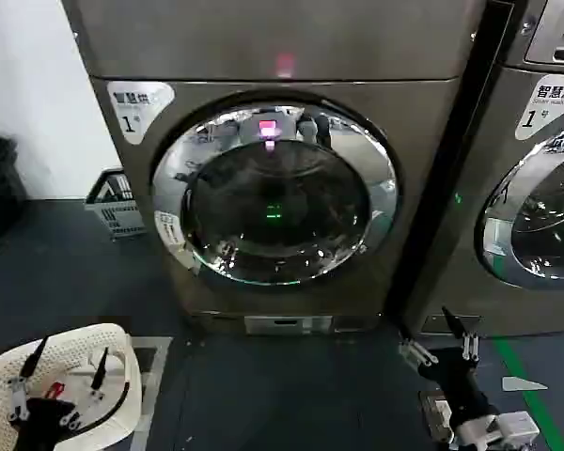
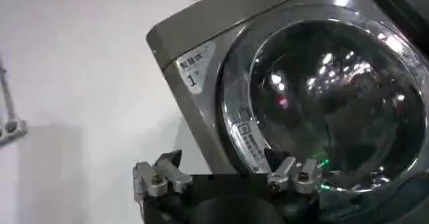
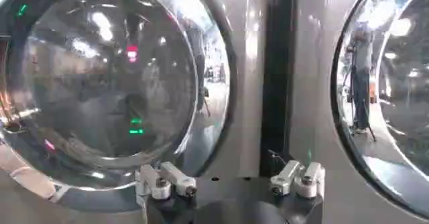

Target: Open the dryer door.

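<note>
Judging by its chrome rim, the dryer door (image 1: 274, 194) looks heavy, slippery; both grippers, left gripper (image 1: 58, 383) and right gripper (image 1: 442, 352), wait low, fingers spread.

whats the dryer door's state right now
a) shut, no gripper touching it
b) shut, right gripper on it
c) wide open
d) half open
a: the dryer door sits flush in its frame, while the left gripper and right gripper hang low and open, clear of it.

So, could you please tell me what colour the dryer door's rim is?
Shiny chrome silver rim around dark glass, clearest in the head view.
</note>
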